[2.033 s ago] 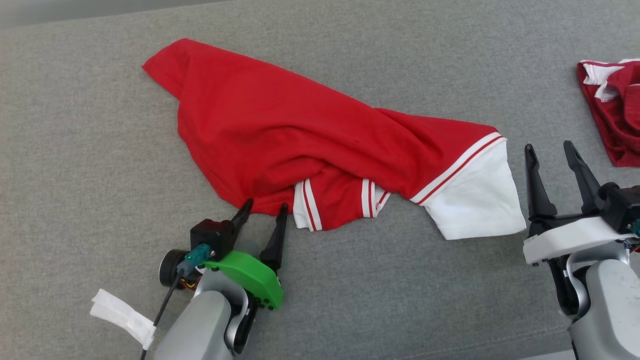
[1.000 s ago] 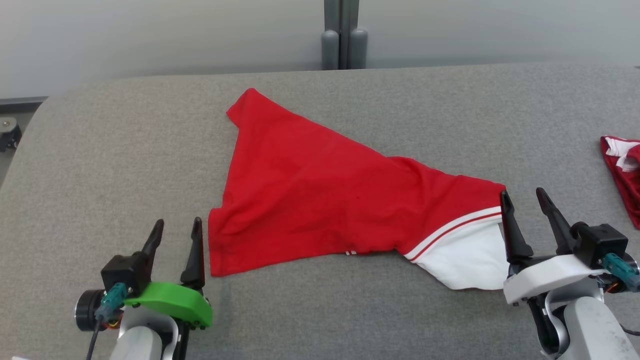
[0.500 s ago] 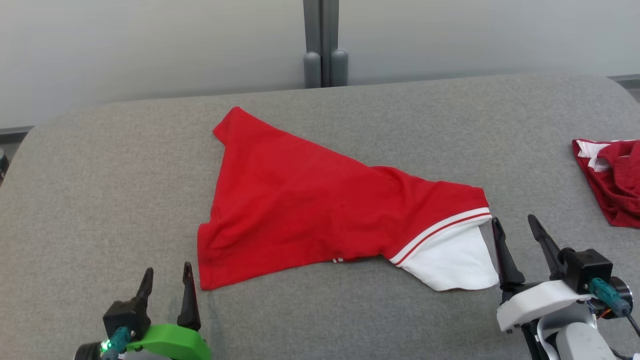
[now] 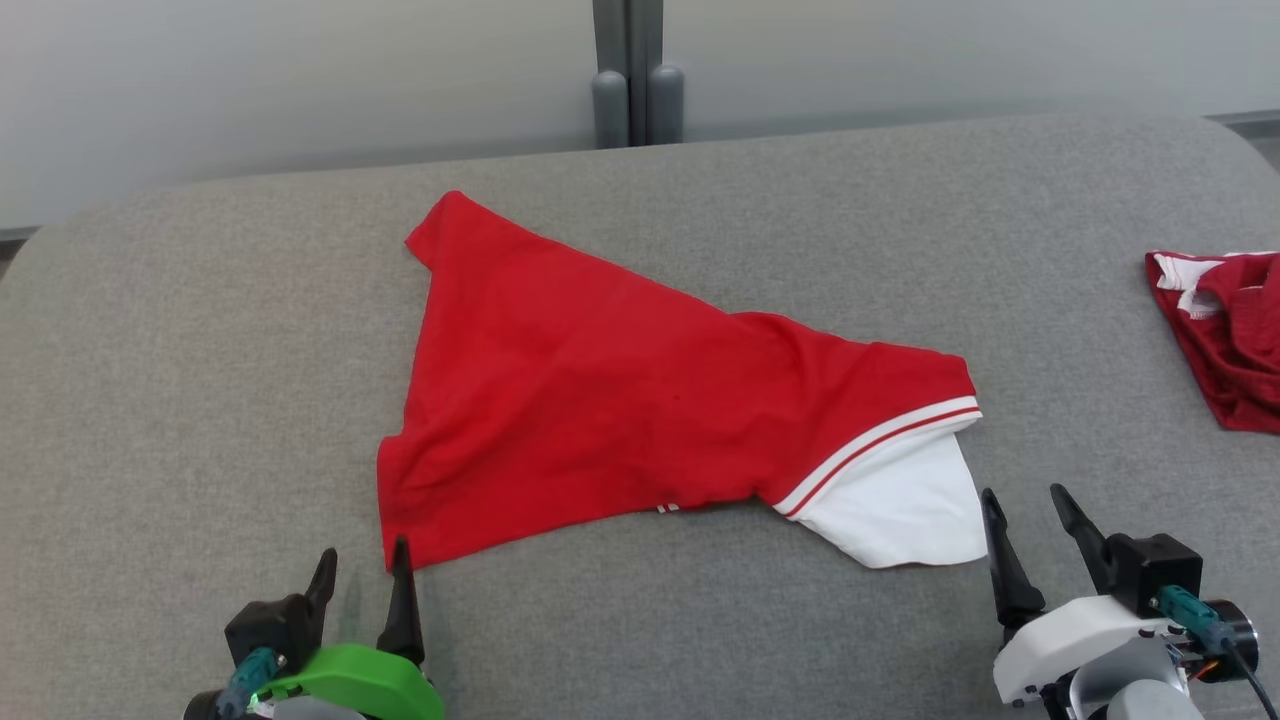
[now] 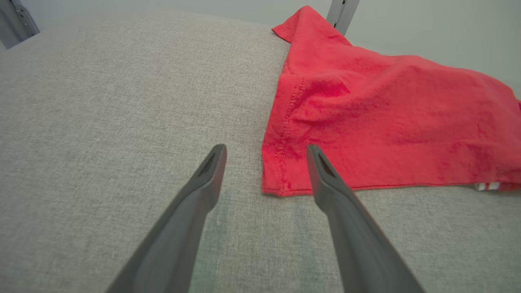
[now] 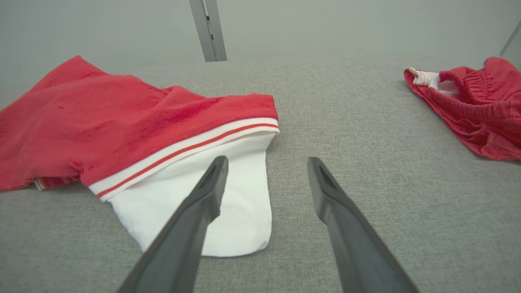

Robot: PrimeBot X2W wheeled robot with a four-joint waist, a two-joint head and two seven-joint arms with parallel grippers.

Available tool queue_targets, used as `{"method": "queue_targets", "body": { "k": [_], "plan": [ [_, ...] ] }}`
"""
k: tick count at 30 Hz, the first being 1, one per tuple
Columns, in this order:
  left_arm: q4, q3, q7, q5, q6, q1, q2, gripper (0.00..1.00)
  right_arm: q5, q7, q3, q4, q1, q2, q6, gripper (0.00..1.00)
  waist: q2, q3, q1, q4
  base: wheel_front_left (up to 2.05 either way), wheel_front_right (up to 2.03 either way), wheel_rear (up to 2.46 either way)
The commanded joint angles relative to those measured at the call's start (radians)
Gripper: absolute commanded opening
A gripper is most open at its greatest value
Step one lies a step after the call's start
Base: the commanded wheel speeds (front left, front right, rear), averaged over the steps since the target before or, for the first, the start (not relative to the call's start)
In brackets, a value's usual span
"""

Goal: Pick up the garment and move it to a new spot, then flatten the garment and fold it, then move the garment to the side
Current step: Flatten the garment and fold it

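One red garment lies spread in a rough triangle across the middle of the grey padded worktop. One point reaches toward the far edge and a hemmed corner toward the near left. A white sleeve with red-and-white striped trim points toward the near right. The garment is mostly flat, with soft ripples and a tucked-under strip along its near side.

The cloth looks like a thin, light knit. It should be limp, bunch when lifted and slide easily over the fabric surface. A pinch at a hem or corner therefore seems a surer hold than the middle of the panel.

The left gripper sits low at the near left, fingers apart and empty. Its inner fingertip is right at the hemmed corner, though whether it touches the cloth is unclear. The right gripper sits at the near right, also parted and holding nothing, with its inner finger just beside the sleeve's outer edge. Those two corners look like the natural places to take hold.

A second red garment is bunched at the right edge, well apart. A grey post stands beyond the far edge.
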Motion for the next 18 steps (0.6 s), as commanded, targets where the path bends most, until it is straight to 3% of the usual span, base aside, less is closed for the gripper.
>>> {"method": "queue_targets", "body": {
  "k": [1, 18],
  "plan": [
    [0.015, -0.001, 0.0, -0.006, -0.006, -0.023, 0.003, 1.0, -0.013, 0.0, -0.005, 0.021, -0.009, -0.003, -0.002, 1.0, 0.0, 0.035, 0.0, -0.004, 0.0, 0.0, 0.0],
    [0.146, -0.04, 0.002, -0.041, -0.001, -0.113, 0.002, 1.0, -0.074, 0.0, 0.032, 0.136, -0.09, -0.004, -0.002, 1.0, 0.0, 0.129, 0.0, -0.015, 0.0, 0.0, 0.0]
  ]
}}
